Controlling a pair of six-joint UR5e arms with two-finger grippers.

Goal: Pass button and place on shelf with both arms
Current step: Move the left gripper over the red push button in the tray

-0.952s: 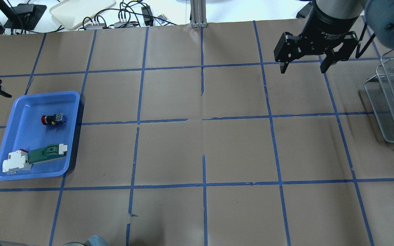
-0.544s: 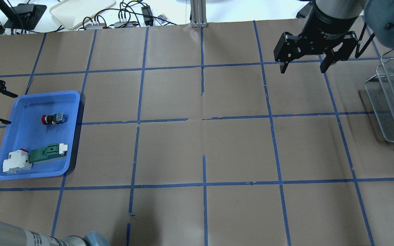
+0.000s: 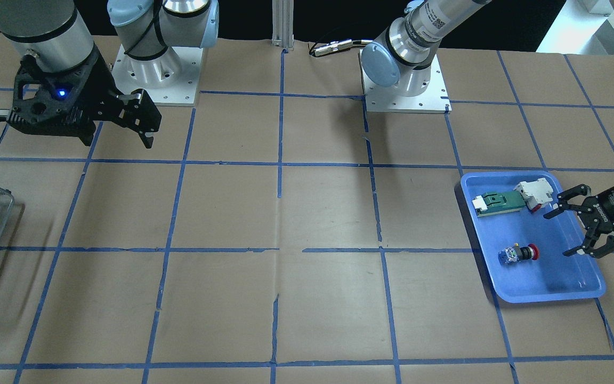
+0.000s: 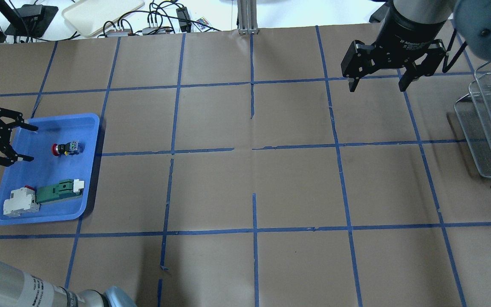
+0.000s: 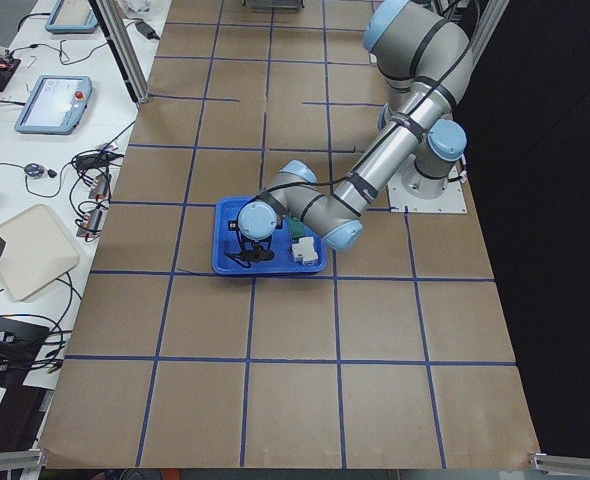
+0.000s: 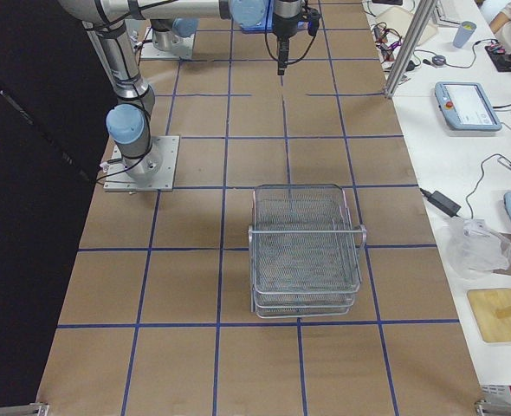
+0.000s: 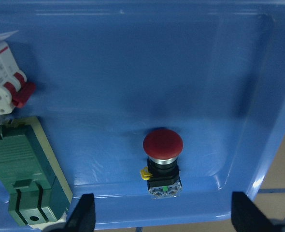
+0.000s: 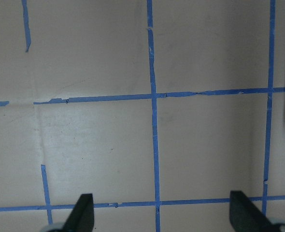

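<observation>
The button lies on its side in the far half of the blue tray at the left end of the surface, its red cap turned toward the left tool. That tool hovers over the tray's left edge with its fingers spread wide and nothing between them, near the button but not touching it. The right tool, also spread open and empty, hangs above the far right of the surface, well apart from the button and near the wire shelf.
</observation>
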